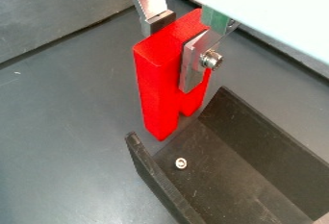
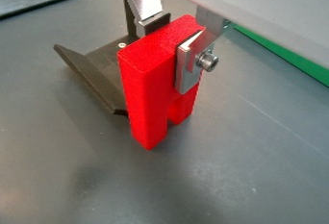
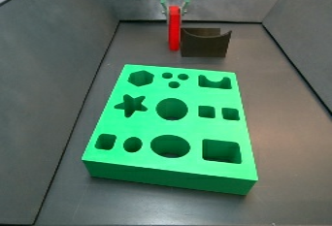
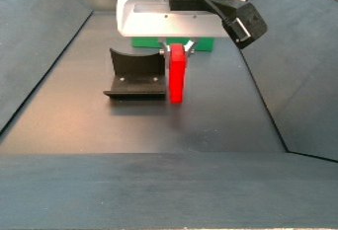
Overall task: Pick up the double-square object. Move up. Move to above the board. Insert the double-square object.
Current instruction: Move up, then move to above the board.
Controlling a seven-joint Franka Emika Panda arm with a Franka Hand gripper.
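We see the gripper (image 1: pixel 183 31) closed on the upper end of the double-square object (image 1: pixel 161 84), its silver fingers (image 1: pixel 195 60) pressed flat against opposite faces of the red block, so the jaws are only as far apart as the block is thick. In both wrist views the block hangs upright with its two prongs pointing down, and in a wrist view (image 2: pixel 154 88) its lower end seems to sit on or just above the dark floor; we cannot tell whether it touches. In a side view the red piece (image 3: pixel 173 26) stands just beside the fixture (image 3: pixel 204 43), at the far end of the floor behind the board (image 3: pixel 169 128), which lies flat and well apart from it. In a side view (image 4: pixel 176 71) the fixture (image 4: pixel 132 74) sits right beside the block under the gripper (image 4: pixel 177 44)
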